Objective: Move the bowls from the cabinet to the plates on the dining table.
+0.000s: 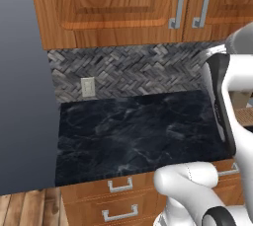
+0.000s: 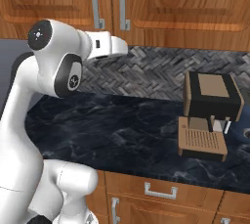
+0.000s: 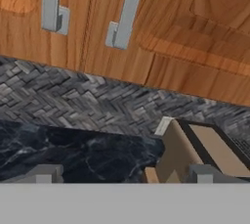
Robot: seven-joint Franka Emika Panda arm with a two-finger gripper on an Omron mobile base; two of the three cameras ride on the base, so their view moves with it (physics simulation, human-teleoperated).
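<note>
Wall-hung orange-brown raised-panel wood cabinet (image 3: 161, 32): doors closed, so bowls presumably behind them, unseen. Jaws apart, empty, raised facing the grey metal bar handles (image 3: 128, 10). Handles look rigid, smooth; judge mid-bar the best hold. Below: black veined marble bench (image 1: 138, 131), brown-black coffee machine (image 2: 211, 113).

glossy wood cabinet (image 1: 113, 3), veined marble counter (image 1: 138, 131)

No readable text, label, brand, number or sign appeared anywhere. The cabinet (image 2: 171, 8) doors, the coffee machine (image 2: 210, 113), the wall outlet (image 1: 88, 87) and the worktop (image 1: 138, 131) all bore plain surfaces. A small round mark on the arm's dark joint cap (image 2: 73, 78) was too blurred to read.
</note>
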